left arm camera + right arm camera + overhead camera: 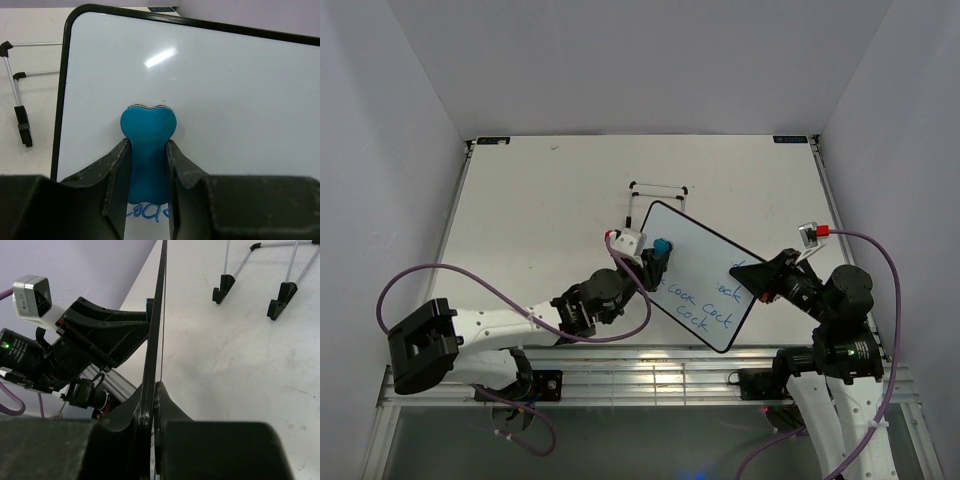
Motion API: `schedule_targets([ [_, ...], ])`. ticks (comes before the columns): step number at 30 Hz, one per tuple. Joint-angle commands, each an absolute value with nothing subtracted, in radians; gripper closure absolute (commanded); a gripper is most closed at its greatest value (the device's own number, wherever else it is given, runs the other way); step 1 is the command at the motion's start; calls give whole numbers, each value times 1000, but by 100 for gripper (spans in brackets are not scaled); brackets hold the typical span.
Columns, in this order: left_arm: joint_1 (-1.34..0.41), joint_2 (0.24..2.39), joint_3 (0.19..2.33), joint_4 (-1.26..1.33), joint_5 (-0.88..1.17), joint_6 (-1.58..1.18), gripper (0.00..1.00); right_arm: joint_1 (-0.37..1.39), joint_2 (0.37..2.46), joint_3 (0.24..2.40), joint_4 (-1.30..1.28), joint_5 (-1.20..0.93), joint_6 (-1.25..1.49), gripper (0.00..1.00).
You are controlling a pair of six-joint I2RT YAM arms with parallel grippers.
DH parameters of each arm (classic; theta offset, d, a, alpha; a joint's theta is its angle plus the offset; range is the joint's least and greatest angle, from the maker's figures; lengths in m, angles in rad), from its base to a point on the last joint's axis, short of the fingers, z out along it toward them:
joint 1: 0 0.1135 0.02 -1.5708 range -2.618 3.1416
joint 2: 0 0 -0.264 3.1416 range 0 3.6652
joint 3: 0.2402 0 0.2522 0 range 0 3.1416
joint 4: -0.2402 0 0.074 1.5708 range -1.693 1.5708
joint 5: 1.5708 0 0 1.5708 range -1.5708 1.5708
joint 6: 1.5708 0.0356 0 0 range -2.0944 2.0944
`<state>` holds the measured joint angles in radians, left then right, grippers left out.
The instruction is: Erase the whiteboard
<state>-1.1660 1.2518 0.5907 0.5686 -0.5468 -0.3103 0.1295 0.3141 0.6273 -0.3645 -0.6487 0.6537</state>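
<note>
The whiteboard (pixel 695 262) is held tilted above the table, black-rimmed, with blue handwriting (pixel 705 308) on its near part. My right gripper (pixel 752 277) is shut on the board's right edge; in the right wrist view the rim (pixel 156 315) runs edge-on between the jaws of that gripper (pixel 156 395). My left gripper (pixel 656 262) is shut on a blue bone-shaped eraser (pixel 148 145), which presses against the board's face (pixel 215 95) near the left rim. Blue writing (pixel 146 212) shows just below the eraser, between the jaws of the left gripper (pixel 148 165).
A thin silver metal stand (pixel 658 192) lies on the table behind the board, also the stand (pixel 260 275) in the right wrist view and at the left of the left wrist view (pixel 17 100). White walls enclose the table (pixel 540 200) on three sides.
</note>
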Motion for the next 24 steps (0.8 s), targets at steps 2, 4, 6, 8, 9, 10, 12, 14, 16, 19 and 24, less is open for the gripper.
schedule_targets([
  [2, -1196, 1249, 620, 519, -376, -284, 93, 153, 287, 727, -74, -894, 816, 92],
  [4, -1225, 1259, 673, 500, -379, -255, 93, 155, 279, 697, -63, -894, 818, 92],
  [6, -1233, 1284, 722, 427, -444, -253, 92, 155, 273, 686, -63, -897, 812, 92],
  [8, -1220, 1325, 793, 333, -547, -256, 92, 155, 275, 692, -80, -908, 781, 92],
  [9, -1160, 1338, 810, 298, -566, -273, 92, 155, 275, 698, -103, -911, 769, 92],
  [10, -1117, 1341, 828, 264, -536, -297, 92, 155, 276, 712, -115, -917, 747, 92],
  [12, -1028, 1324, 816, 236, -454, -365, 92, 155, 275, 722, -127, -926, 733, 92],
  [14, -962, 1313, 801, 242, -431, -356, 92, 156, 272, 729, -129, -933, 732, 92],
  [16, -942, 1315, 807, 239, -434, -345, 92, 158, 275, 730, -126, -934, 733, 92],
  [19, -937, 1316, 801, 239, -417, -354, 92, 158, 275, 724, -101, -937, 747, 92],
  [24, -951, 1277, 700, 300, -312, -400, 96, 158, 268, 721, -132, -845, 752, 92],
])
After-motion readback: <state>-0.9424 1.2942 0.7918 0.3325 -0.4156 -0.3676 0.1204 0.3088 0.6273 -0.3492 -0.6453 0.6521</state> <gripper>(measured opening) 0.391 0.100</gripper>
